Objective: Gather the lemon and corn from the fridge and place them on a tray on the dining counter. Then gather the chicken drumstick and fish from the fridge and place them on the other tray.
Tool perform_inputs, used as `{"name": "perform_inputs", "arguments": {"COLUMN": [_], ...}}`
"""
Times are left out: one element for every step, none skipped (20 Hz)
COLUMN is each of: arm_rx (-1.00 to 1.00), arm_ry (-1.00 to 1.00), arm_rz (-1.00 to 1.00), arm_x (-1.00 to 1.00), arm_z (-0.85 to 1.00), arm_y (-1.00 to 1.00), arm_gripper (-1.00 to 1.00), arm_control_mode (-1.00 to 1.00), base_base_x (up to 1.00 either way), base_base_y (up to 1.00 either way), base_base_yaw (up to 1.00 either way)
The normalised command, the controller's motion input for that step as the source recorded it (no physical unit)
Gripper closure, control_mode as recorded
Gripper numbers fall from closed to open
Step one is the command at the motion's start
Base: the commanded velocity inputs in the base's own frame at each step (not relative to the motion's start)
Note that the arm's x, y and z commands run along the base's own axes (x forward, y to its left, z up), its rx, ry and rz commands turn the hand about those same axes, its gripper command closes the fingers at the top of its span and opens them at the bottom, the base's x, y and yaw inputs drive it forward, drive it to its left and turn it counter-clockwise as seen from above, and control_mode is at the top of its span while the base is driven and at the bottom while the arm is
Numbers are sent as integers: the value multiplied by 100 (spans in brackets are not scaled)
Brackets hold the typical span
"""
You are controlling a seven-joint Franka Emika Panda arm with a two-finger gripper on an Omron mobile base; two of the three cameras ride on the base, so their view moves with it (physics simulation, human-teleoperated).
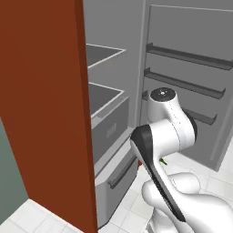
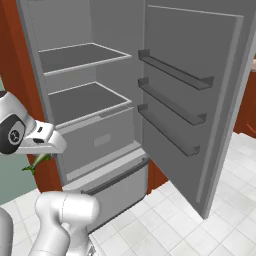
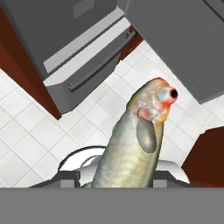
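While the fridge (image 2: 95, 115) stands open with its shelves bare, the fish (image 3: 135, 148) sits in the fingers (image 3: 127, 181), head pointing away from the hand over the white floor tiles (image 3: 26, 131). The fingers look closed on its body, though the tips are hidden behind it. A greenish sliver below the wrist in the right base view is probably its tail. Judgement: late in the task; fish retrieved, not yet delivered. Trays, lemon, corn and drumstick unconfirmed from here.
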Motion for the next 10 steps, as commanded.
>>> {"name": "perform_inputs", "arguments": {"arm_rx": [0, 0, 0, 0, 0, 0, 0, 0, 0, 0], "arm_ry": [0, 0, 0, 0, 0, 0, 0, 0, 0, 0], "arm_rz": [0, 0, 0, 0, 0, 0, 0, 0, 0, 0], "arm_x": [0, 0, 0, 0, 0, 0, 0, 0, 0, 0], "arm_z": [0, 0, 0, 0, 0, 0, 0, 0, 0, 0], "arm_y": [0, 0, 0, 0, 0, 0, 0, 0, 0, 0], "arm_gripper": [100, 100, 100, 100, 100, 100, 100, 100, 100, 100], "arm_control_mode": [100, 100, 100, 100, 100, 100, 100, 100, 100, 100], "base_base_x": [-68, -69, -70, -69, -69, -70, -70, -70, -71, -71], "base_base_y": [1, 0, 0, 1, 1, 0, 1, 0, 0, 0], "base_base_yaw": [-43, -43, -43, -44, -44, -43, -43, -43, -43, -43]}}
